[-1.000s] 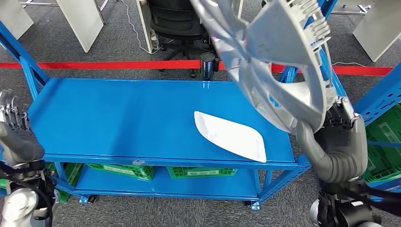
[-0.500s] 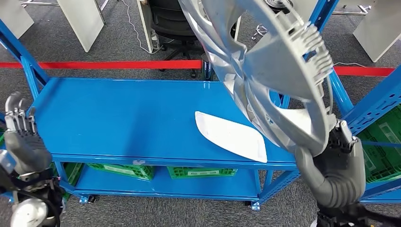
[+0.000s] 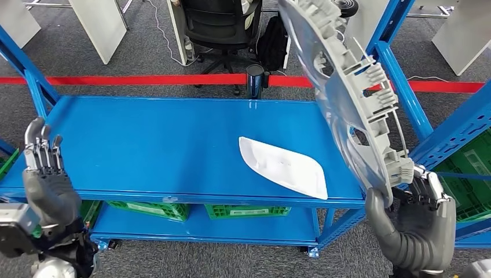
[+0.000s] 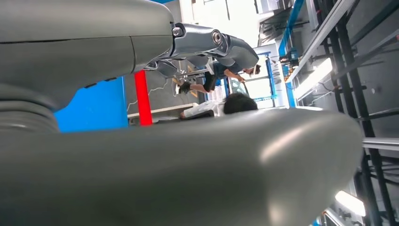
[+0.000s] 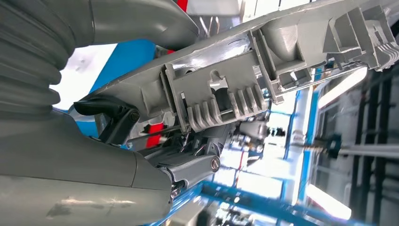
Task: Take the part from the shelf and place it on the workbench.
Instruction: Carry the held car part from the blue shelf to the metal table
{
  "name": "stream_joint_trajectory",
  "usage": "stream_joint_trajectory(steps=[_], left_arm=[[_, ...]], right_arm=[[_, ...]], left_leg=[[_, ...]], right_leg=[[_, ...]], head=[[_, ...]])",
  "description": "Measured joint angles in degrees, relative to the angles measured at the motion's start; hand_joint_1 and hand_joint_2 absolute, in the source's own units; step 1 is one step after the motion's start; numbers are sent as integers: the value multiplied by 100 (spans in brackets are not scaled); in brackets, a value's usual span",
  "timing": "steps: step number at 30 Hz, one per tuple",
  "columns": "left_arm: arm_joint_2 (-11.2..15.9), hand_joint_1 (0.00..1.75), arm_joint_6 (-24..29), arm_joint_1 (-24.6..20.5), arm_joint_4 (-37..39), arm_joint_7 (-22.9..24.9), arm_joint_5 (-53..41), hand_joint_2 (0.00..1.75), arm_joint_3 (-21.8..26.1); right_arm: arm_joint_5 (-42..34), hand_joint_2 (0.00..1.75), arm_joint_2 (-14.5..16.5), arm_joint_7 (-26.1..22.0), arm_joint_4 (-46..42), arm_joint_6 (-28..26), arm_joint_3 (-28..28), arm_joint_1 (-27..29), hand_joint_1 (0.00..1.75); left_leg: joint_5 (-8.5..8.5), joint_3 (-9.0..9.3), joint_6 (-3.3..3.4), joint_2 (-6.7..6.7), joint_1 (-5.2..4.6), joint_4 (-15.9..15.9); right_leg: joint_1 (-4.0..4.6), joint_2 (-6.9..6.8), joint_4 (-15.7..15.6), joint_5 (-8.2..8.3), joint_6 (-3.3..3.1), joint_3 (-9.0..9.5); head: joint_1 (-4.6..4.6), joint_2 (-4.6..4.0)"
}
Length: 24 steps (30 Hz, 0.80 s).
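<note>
A large grey moulded plastic part (image 3: pixel 347 98) with ribs and clips stands nearly on edge above the right end of the blue workbench (image 3: pixel 145 145). My right hand (image 3: pixel 414 223) grips its lower edge at the bench's right front corner. In the right wrist view the part's ribbed underside (image 5: pixel 244 84) lies across my right hand (image 5: pixel 117 117), thumb on one face and fingers on the other. My left hand (image 3: pixel 43 179) is raised at the bench's left front corner with fingers apart and nothing in it. The left wrist view looks past my left hand (image 4: pixel 188 155).
A flat white part (image 3: pixel 284 165) lies on the bench right of centre. Blue shelf uprights (image 3: pixel 399 75) stand close on the right, with green crates (image 3: pixel 472 174) in the shelf and under the bench (image 3: pixel 156 208). A red tape line (image 3: pixel 127 79) and an office chair (image 3: pixel 217 26) are behind.
The grey part has swung from lying tilted over the bench to nearly edge-on, and my right hand has dropped lower. My left hand has risen towards the bench's left front corner.
</note>
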Motion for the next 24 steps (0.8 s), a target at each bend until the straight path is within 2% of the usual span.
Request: stream_joint_trajectory(steps=[6,8,10,12,13,14,15,17,18,19,22,24], left_arm=[[3,0,32,33,-162,60,-1,0,-84],[3,0,34,39,-204,77,-2,0,-105],[3,0,38,45,-230,91,-2,0,-132],[4,0,46,62,-238,110,-1,0,-156],[4,0,50,74,-239,122,0,0,-169],[4,0,55,86,-239,134,1,0,-180],[4,0,58,94,-239,145,2,0,-189],[3,0,60,100,-252,161,3,0,-202],[4,0,61,100,-263,166,4,0,-205],[5,0,66,101,-274,171,5,0,-209],[12,0,101,109,-290,188,21,0,-219],[26,0,129,111,-303,195,37,0,-225]], right_arm=[[89,175,8,10,-18,-168,0,117,175],[95,175,8,9,-28,-181,0,146,175],[100,175,8,7,-37,-189,0,159,175],[103,175,9,6,-39,-195,0,171,175],[103,175,9,7,-39,-197,1,183,175],[103,175,10,7,-39,-200,1,193,175],[103,175,10,8,-39,-201,3,201,175],[103,175,10,8,-39,-202,8,202,175],[103,175,10,8,-40,-200,12,201,175],[103,175,10,12,-42,-195,15,200,175],[125,175,10,77,-46,-154,20,196,175],[151,175,10,131,-46,-119,26,194,175]], left_leg=[[18,8,75,1,-32,-2],[70,38,112,11,-2,-48],[103,52,138,20,28,-77],[105,27,145,20,30,-55],[104,12,143,20,30,-39],[101,-3,140,19,31,-21],[97,-15,135,15,32,-3],[82,-35,108,7,26,35],[76,-48,84,4,20,55],[76,-64,54,3,15,70],[87,-97,-44,2,25,84],[-100,-210,-106,5,35,307]], right_leg=[[-36,0,8,17,64,6],[-41,2,116,-72,112,-66],[-75,2,622,-414,179,-280],[-132,-2,1429,-812,241,-567],[-158,-3,1683,-901,260,-645],[-179,-4,1724,-891,272,-622],[-195,-5,1507,-781,275,-474],[-205,-5,709,-535,254,2],[-199,-4,392,-468,233,195],[-187,-3,219,-452,210,303],[-180,-7,149,-416,121,334],[-210,-24,92,-363,53,336]], head=[[-9,0],[-8,0],[31,0],[73,0],[84,0],[93,0],[104,0],[126,0],[128,0],[127,0],[112,0],[73,0]])
